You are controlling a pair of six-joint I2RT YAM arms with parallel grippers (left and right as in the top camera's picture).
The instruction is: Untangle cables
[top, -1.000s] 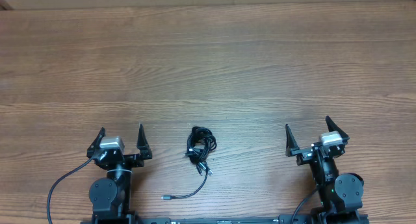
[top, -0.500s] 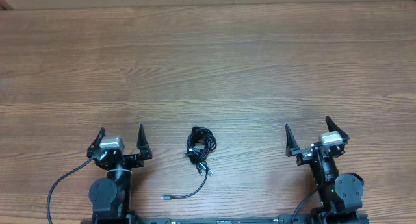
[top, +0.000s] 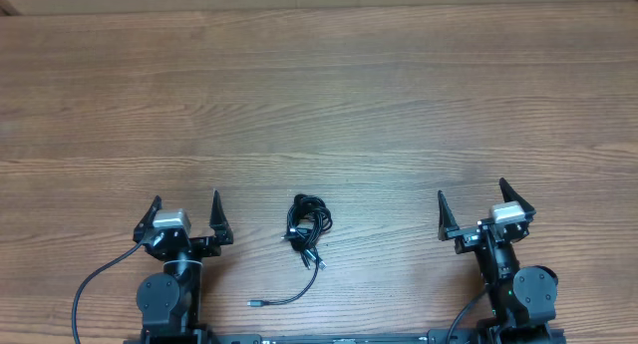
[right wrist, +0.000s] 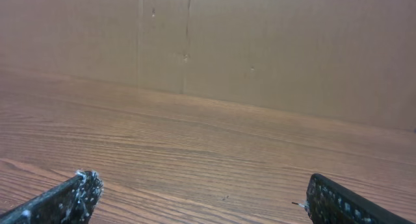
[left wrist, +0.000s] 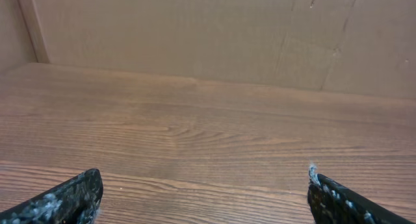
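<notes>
The cables [top: 307, 224] are thin black cords knotted in a small bundle near the table's front edge, midway between the two arms. One loose end trails down and left to a small plug [top: 255, 302]. My left gripper [top: 185, 206] is open and empty, left of the bundle. My right gripper [top: 471, 196] is open and empty, right of the bundle. Both wrist views show only open fingertips, with the left gripper [left wrist: 203, 185] and the right gripper [right wrist: 198, 188] over bare wood. The cables are out of view in both wrist views.
The wooden table [top: 319, 95] stretches back to a brown cardboard wall [left wrist: 208, 29]. The thick black wires of the arms hang at the front edge, one by the left base [top: 95, 284] and one by the right base [top: 467, 314].
</notes>
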